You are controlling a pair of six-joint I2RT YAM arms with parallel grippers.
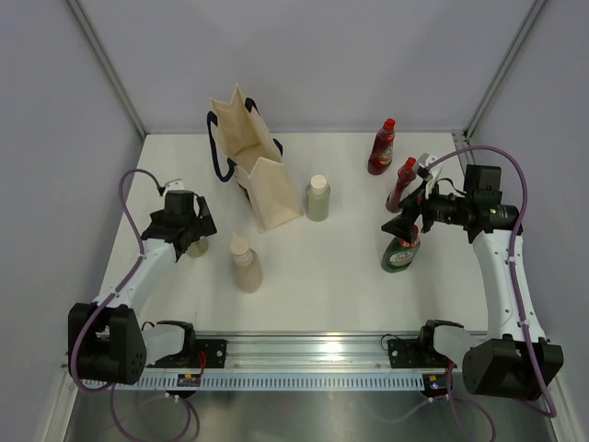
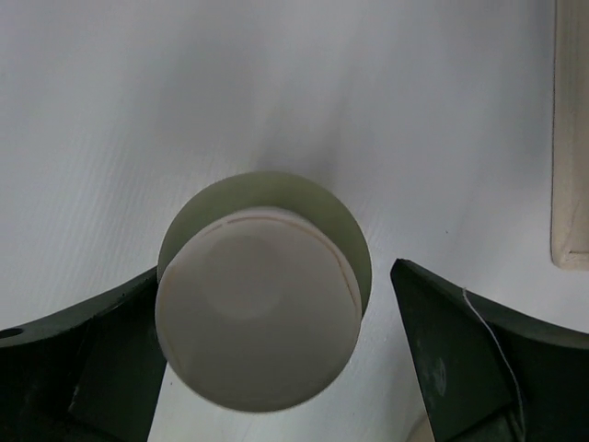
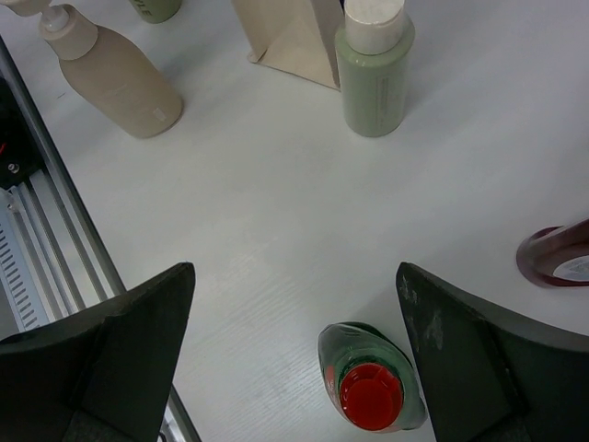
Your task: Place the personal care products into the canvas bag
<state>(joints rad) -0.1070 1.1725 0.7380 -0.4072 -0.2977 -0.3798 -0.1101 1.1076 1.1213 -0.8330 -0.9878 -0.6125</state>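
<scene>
Looming largest in the left wrist view, the whitish cap of one sage-green bottle [image 2: 262, 322] is sitting between the spread fingers [image 2: 83, 359] of the left gripper [image 2: 276, 368], which is straddling it unclenched, one finger just beside the cap and the other standing clear. From above, that bottle is standing on the white table [image 1: 350, 276] left of the canvas bag [image 1: 258, 175], whose mouth is gaping open. A second sage-green bottle [image 1: 317, 198] is standing just right of the bag, and the pinkish-beige bottle [image 1: 246, 267] is waiting nearer the arms; all three are sitting outside the bag. Across the table, the right gripper [image 1: 402, 226] is hanging with jaws released above a green plastic bottle [image 1: 400, 253], near two red sauce bottles [image 1: 382, 147].
</scene>
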